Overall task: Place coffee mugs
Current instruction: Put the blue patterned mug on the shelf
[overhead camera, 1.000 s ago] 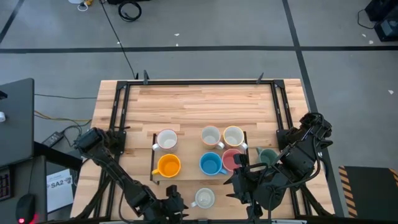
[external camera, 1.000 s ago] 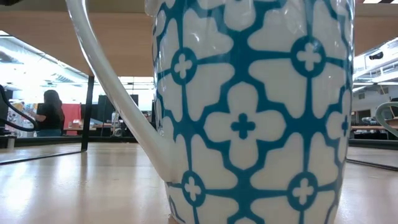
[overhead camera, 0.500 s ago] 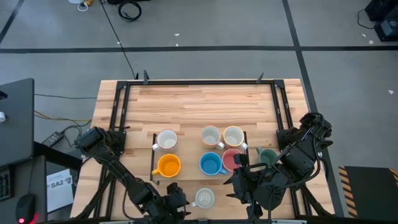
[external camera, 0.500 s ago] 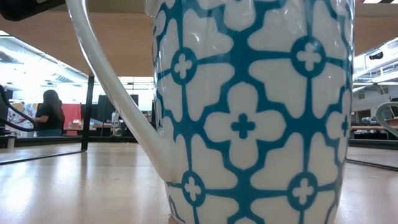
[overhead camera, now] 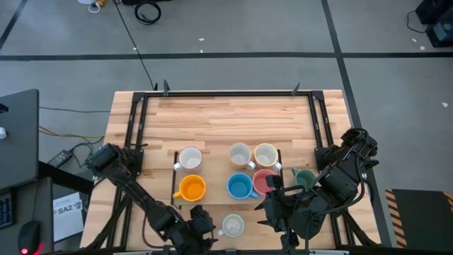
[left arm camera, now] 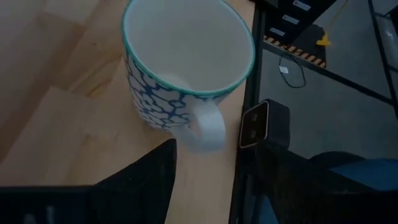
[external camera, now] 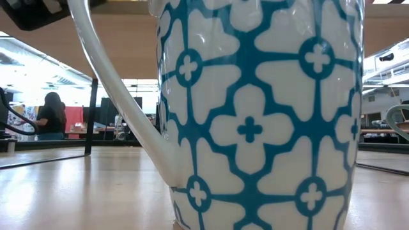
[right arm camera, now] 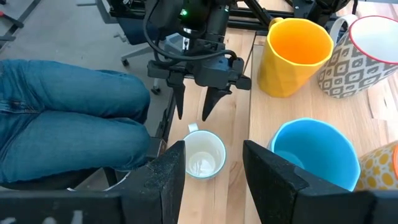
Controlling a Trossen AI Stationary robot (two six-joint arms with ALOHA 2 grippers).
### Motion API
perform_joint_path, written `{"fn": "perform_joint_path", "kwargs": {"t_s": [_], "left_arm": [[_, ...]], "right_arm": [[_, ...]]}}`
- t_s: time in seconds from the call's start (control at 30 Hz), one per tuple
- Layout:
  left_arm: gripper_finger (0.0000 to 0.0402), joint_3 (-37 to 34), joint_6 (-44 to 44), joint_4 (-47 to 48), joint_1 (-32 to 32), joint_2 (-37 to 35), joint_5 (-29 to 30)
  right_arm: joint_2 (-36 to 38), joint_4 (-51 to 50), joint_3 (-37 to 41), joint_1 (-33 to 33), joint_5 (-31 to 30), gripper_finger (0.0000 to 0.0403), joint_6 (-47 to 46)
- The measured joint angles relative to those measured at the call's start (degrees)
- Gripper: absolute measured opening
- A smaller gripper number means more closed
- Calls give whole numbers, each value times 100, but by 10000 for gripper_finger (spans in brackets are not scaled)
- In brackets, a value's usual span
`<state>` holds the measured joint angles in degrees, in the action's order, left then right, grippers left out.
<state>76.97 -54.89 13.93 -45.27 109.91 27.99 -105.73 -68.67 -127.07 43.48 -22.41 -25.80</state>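
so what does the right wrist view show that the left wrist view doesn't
Only the right wrist view shows the orange mug, the blue mug, a grey-patterned mug, the left end effector with its fingers apart above the table edge, and a person's legs in jeans.

Both wrist views show the small camera box at the table edge and the floor beyond it.

Both show the white mug with the teal pattern, standing upright and free on the wooden table, handle toward the left end effector.
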Motion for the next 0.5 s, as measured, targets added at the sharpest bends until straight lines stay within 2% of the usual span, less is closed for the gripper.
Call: {"fn": "perform_joint_path", "kwargs": {"t_s": [0.5], "left_arm": [[227,0,11,60,165,-2,13]], "right_arm": [[0,1,0,0,0,166,0]]}}
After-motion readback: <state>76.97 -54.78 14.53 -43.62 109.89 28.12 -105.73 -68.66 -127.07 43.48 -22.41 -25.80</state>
